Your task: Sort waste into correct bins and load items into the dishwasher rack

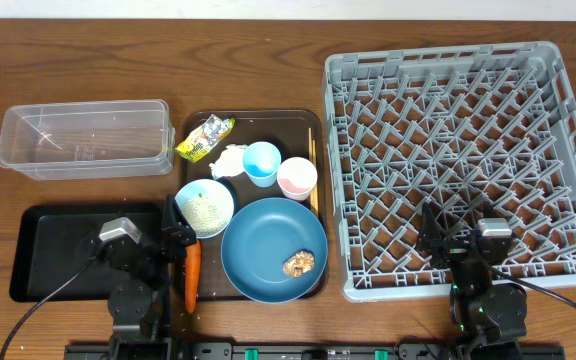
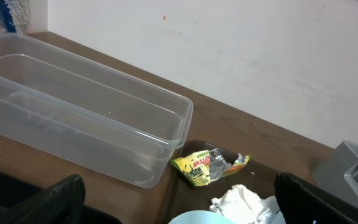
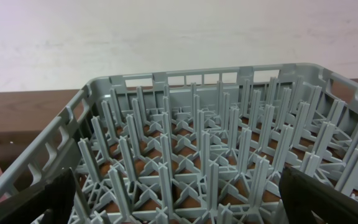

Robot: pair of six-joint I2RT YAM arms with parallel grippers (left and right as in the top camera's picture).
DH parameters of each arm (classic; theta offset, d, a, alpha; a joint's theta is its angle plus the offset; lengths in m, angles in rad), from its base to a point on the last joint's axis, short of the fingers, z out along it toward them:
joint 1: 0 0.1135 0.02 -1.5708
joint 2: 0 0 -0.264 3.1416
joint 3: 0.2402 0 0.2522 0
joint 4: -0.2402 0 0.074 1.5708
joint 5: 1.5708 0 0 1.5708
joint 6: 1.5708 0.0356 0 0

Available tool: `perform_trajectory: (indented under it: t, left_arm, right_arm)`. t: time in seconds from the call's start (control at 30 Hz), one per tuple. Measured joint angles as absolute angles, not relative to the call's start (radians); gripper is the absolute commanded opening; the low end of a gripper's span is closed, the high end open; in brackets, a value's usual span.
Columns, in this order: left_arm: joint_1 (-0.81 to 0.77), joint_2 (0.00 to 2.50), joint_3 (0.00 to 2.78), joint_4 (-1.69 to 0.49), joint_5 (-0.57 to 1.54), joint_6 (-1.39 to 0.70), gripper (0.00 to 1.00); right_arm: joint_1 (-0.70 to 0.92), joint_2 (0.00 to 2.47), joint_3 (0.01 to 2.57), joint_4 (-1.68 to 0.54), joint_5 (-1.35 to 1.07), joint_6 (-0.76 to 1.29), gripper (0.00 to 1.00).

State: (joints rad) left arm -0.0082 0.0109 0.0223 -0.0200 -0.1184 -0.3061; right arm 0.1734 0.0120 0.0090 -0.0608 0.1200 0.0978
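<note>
Left gripper (image 1: 180, 238) and right gripper (image 1: 455, 235) both spread, empty: sorting apparently unstarted, nothing binned; next, probably reach for and pinch yellow-and-black snack wrapper (image 1: 204, 138).

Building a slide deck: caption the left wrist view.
Empty clear tub beside a yellow snack wrapper and white tissue.

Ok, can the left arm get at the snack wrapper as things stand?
Probably yes: the left pincer is open, the snack wrapper lies uncovered ahead, with only the low pale blue bowl between.
</note>
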Motion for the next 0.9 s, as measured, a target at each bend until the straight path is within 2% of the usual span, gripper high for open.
perform_trajectory:
  t: [0.6, 0.73, 0.9]
  left_arm:
    - [-0.008, 0.011, 0.022, -0.019, -0.117, -0.306, 0.98]
    - [-0.008, 0.011, 0.022, -0.002, -0.055, -0.306, 0.98]
    - [-0.008, 0.011, 0.021, 0.067, 0.03, -0.31, 0.98]
  right_arm:
    - [0.173, 0.012, 0.007, -0.007, 0.115, 0.098, 0.99]
    - [0.173, 0.012, 0.012, 0.083, 0.099, 0.098, 0.99]
    - [0.173, 0.063, 0.106, 0.026, 0.088, 0.097, 0.99]
